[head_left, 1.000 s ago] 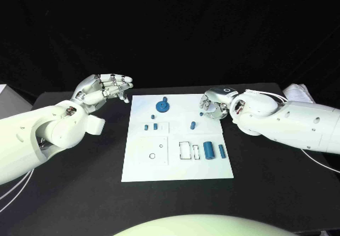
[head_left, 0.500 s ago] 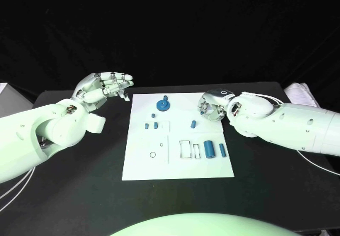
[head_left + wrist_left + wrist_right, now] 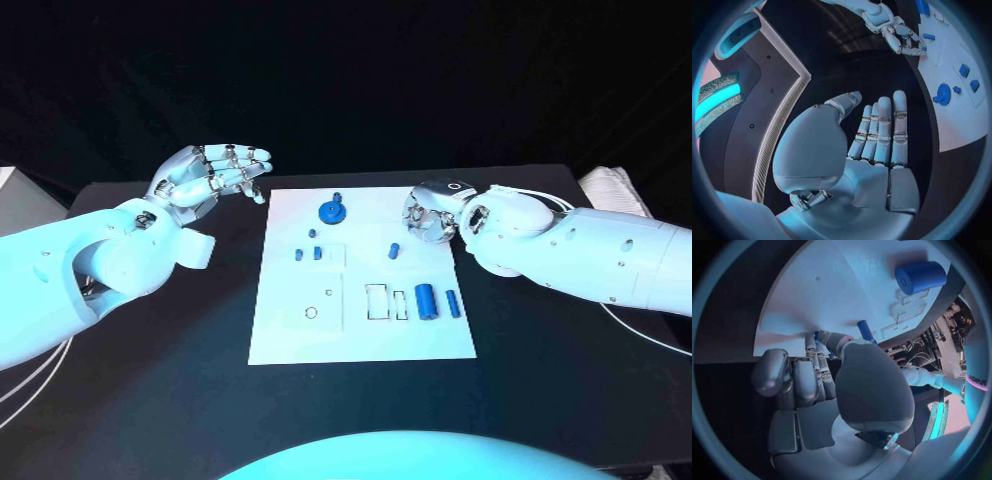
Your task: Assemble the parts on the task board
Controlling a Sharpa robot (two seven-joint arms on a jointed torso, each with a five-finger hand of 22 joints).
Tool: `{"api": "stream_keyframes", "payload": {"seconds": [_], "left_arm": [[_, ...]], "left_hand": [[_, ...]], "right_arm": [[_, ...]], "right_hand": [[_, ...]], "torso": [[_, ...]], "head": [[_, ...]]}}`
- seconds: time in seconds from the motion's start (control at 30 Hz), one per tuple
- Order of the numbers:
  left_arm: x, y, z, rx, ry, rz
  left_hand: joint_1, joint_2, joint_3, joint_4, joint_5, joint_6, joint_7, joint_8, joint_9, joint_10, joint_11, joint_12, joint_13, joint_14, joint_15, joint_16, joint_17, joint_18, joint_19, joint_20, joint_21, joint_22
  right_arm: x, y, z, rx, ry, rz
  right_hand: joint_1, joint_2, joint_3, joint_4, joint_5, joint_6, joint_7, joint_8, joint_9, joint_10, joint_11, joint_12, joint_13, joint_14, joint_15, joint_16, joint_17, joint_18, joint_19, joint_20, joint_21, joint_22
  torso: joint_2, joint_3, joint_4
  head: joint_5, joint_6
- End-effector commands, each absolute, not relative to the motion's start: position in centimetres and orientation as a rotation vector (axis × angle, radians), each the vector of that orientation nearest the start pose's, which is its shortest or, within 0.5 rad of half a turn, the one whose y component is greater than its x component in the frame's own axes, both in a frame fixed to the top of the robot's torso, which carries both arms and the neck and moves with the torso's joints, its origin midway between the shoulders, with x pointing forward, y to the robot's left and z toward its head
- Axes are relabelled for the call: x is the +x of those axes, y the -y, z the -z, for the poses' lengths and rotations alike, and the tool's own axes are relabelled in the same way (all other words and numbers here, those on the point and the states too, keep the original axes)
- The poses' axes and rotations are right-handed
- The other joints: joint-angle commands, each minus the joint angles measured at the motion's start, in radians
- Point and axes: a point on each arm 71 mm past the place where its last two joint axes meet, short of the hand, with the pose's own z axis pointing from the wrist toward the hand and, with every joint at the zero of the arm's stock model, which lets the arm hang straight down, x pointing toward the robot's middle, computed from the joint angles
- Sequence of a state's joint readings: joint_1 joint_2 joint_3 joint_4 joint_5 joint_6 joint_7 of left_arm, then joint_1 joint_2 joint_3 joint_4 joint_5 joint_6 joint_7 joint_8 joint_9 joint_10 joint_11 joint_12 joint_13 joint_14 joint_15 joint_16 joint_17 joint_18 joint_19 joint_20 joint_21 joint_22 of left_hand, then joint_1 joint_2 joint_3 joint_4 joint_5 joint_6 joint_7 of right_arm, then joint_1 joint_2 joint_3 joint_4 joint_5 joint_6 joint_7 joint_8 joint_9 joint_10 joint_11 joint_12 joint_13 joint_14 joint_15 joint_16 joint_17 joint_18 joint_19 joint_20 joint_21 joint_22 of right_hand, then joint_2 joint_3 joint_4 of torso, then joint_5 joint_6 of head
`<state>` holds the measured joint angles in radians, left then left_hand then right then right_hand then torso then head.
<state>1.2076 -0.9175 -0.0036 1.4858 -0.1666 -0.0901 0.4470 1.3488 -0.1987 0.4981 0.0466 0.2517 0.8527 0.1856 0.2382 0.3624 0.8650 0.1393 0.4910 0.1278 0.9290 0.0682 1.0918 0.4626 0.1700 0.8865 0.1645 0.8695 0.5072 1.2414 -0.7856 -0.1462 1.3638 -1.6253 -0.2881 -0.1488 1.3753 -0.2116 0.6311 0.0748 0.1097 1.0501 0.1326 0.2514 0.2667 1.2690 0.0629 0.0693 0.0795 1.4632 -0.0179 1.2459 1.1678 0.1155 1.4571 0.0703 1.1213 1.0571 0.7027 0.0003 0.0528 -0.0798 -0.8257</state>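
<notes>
Task board [image 3: 361, 330] centred on table; left hand [image 3: 214, 176] raised, fingers apart, empty; right hand [image 3: 433, 216] fingers curled at far-right edge, contents indiscernible.

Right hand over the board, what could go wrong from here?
The right hand hangs with curled fingers over the task board edge, close to a small upright blue peg; lowering might topple it. The large blue cylinder lies on its side and could roll if nudged.

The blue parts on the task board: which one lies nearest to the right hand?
The small blue peg near the board's right edge, just beside the right hand. The round gear-like part and the large cylinder lie clearly farther away.
</notes>
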Motion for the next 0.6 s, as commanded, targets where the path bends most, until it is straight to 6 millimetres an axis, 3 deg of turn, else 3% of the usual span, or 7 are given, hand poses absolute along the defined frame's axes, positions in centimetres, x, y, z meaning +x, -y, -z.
{"api": "stream_keyframes", "payload": {"seconds": [0.03,0.27,0.6], "left_arm": [[49.4,-24.3,15.5,-0.858,-1.435,1.675],[49.4,-24.4,15.5,-0.860,-1.439,1.672],[49.4,-24.4,15.5,-0.861,-1.440,1.670]], "left_hand": [[0.009,-0.001,0.001,-0.005,0.003,-0.001,0.009,0.000,0.000,-0.008,0.001,-0.003,-0.001,-0.008,0.002,-0.005,-0.001,0.014,0.008,-0.002,-0.004,-0.001],[0.013,0.000,0.002,-0.007,0.003,-0.002,0.009,0.000,-0.001,-0.007,0.001,-0.004,-0.002,-0.008,0.002,-0.005,-0.002,0.014,0.009,-0.002,-0.004,-0.001],[0.015,0.002,0.002,-0.008,0.004,0.004,0.010,0.003,0.000,-0.007,0.002,-0.006,-0.004,-0.007,0.003,-0.006,-0.002,0.014,0.011,-0.002,-0.003,-0.001]], "right_arm": [[50.4,21.6,22.3,-0.341,-1.751,-0.379],[50.2,21.4,22.5,-0.349,-1.725,-0.344],[50.0,21.5,21.5,-0.299,-1.594,-0.359]], "right_hand": [[0.003,0.013,0.004,-0.009,-0.002,0.013,-0.001,0.009,0.006,0.013,-0.003,0.004,0.005,0.042,-0.008,0.007,0.000,-0.018,0.000,0.001,0.010,0.008],[0.029,0.030,0.016,-0.056,0.002,0.038,-0.008,0.032,0.028,0.047,-0.013,0.010,0.018,0.040,-0.016,0.012,-0.007,-0.022,0.000,-0.007,0.040,0.043],[0.029,0.033,0.028,-0.070,-0.001,0.043,-0.009,0.037,0.036,0.058,-0.015,0.010,0.025,0.040,-0.018,0.017,-0.007,-0.025,0.003,-0.010,0.061,0.066]], "torso": [[0.000,-0.0006,-0.0001],[0.000,-0.0003,-0.0015],[-0.001,-0.0003,0.0006]], "head": [[-0.001,-0.002],[-0.001,-0.006],[-0.003,-0.008]]}}
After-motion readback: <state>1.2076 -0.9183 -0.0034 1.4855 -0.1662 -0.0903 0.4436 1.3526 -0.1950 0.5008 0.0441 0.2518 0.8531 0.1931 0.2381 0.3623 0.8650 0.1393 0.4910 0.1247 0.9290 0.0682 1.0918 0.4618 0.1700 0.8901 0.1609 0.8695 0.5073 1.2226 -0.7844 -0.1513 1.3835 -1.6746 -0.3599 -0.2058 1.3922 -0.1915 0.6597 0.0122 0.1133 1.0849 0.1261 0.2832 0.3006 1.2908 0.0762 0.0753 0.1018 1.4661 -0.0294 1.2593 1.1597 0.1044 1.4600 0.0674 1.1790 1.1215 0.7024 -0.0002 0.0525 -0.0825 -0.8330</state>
